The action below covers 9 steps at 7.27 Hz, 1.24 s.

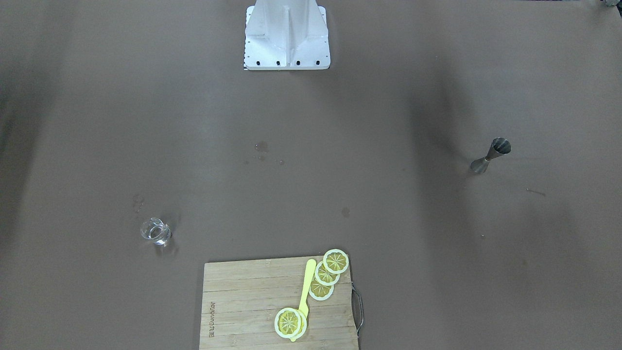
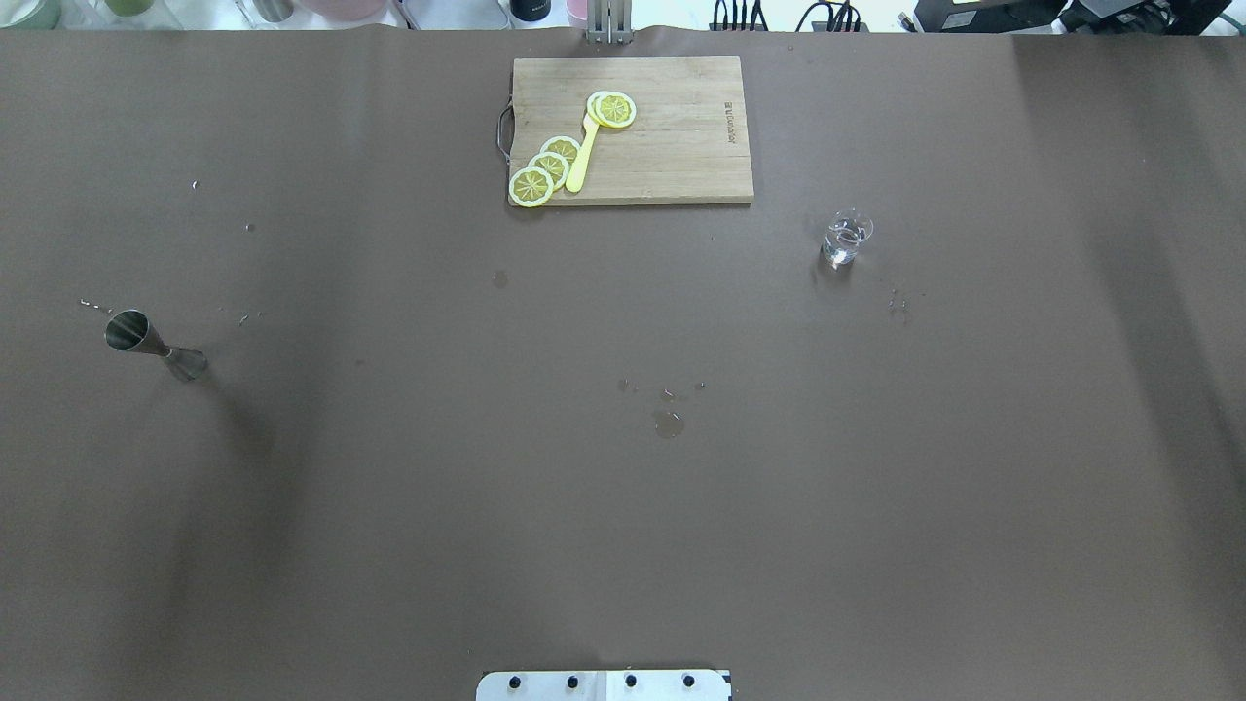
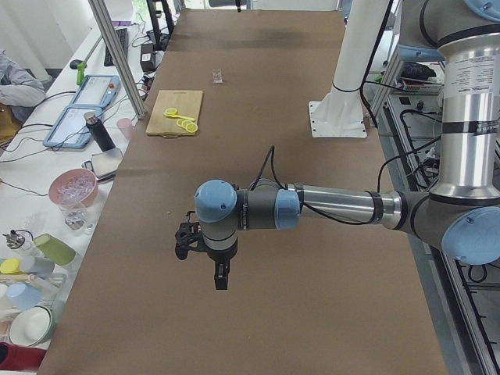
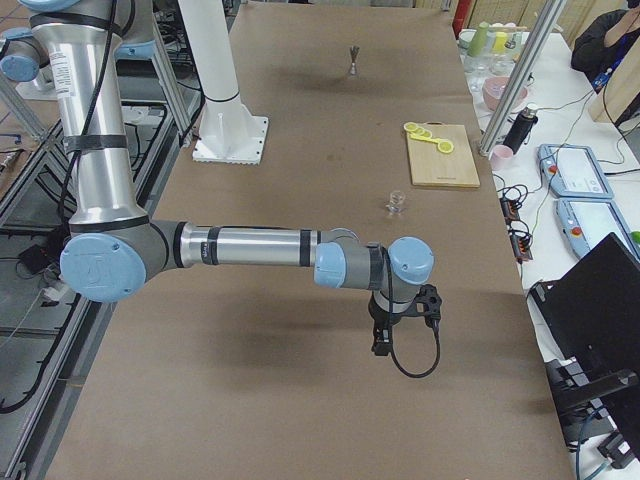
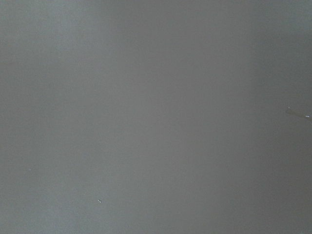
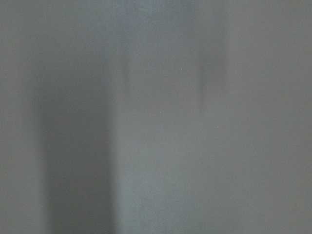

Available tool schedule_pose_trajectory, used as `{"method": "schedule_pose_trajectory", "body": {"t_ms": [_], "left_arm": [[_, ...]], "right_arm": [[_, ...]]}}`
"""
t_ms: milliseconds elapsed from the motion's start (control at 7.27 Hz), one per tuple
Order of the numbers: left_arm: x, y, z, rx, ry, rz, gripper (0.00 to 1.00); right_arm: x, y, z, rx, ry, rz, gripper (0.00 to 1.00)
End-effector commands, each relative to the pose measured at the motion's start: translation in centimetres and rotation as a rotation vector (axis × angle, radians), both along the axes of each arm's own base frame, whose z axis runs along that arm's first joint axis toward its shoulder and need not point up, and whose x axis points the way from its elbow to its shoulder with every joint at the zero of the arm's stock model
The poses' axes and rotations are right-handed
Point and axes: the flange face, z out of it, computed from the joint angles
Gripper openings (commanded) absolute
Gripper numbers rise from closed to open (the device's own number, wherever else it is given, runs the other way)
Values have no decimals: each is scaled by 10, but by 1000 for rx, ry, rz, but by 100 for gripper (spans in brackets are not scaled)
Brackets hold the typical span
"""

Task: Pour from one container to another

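Note:
The small clear glass cup (image 2: 847,237) stands upright on the brown table, right of the cutting board; it also shows in the front view (image 1: 156,231). The steel jigger (image 2: 156,346) stands upright far off at the table's left side (image 1: 491,155). Neither gripper appears in the overhead or front views. The left gripper (image 3: 221,277) hangs high over the table's left end, pointing down, seen only in the left side view. The right gripper (image 4: 380,345) hangs likewise over the right end. I cannot tell whether either is open or shut. Both wrist views show only bare table.
A wooden cutting board (image 2: 681,146) with lemon slices (image 2: 545,167) and a yellow knife (image 2: 582,156) lies at the far middle edge. Small wet spots (image 2: 668,423) mark the table's centre. Cups, bottles and tablets crowd a side bench (image 3: 70,187) past the far edge.

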Motion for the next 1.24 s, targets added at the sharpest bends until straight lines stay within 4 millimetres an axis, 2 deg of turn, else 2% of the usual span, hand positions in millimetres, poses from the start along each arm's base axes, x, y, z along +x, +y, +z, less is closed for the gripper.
{"method": "schedule_pose_trajectory", "body": {"t_ms": [0, 1101], "left_arm": [[-2, 1, -4, 9, -1, -4, 98], [-1, 7, 0, 9, -9, -3, 98]], "right_arm": [[0, 0, 0, -1, 0, 0, 100], [-12, -2, -3, -16, 9, 3, 100]]}}
